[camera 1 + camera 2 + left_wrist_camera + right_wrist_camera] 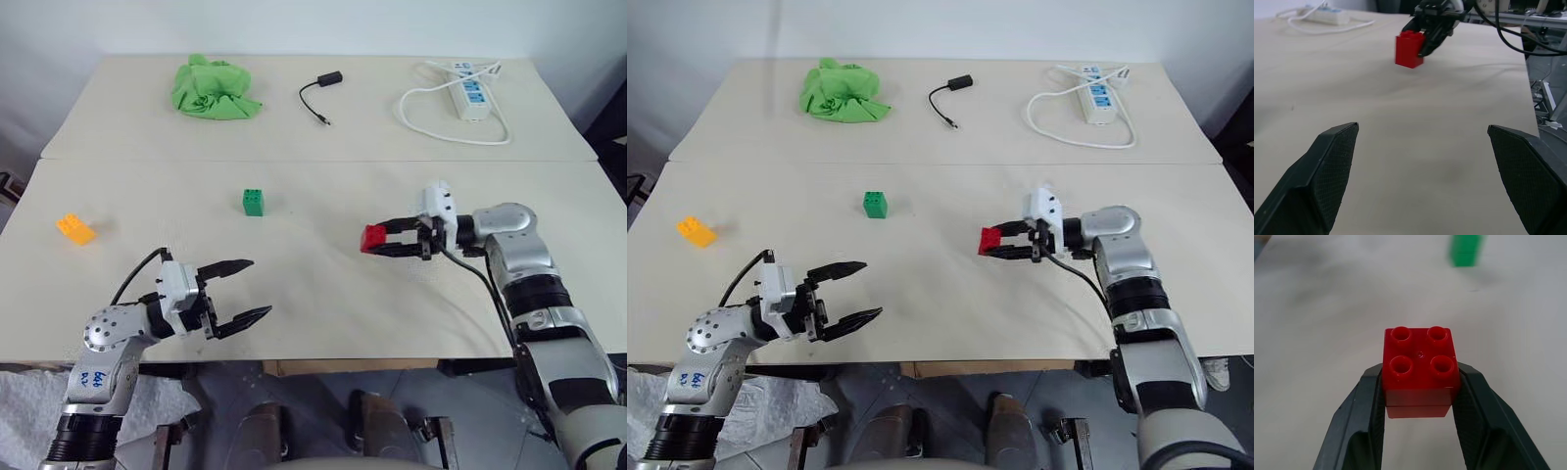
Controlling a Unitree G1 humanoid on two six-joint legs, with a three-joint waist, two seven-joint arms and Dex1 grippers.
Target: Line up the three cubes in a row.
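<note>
Carrying the red cube (1420, 369) in the right gripper (377, 240), studs facing up, both black fingers (1364, 416) pressing on its two opposite sides, a little above the table (323, 294) to the right of centre. Judging the step in hand as the transport of this brick toward the others, not yet the setting down. Waiting at the near left edge with the left gripper (245, 289), fingers spread wide and holding nothing, pointing across the table toward the red brick. Resting on the table near the middle, the green cube (254, 202), well apart from the red one; lying far to the left, near the table's left edge, the orange-yellow cube (74, 229), turned at an angle. Probably calling next for bringing the red brick close to the green one, lowering it until it is sitting flat, then opening the fingers. Probably needing afterwards a fetching of the orange-yellow brick with the left gripper, for making the row complete. Keeping away from the far side, where the green cloth (213, 90), a black cable (319, 93) and a white power strip (468, 91) are lying.
</note>
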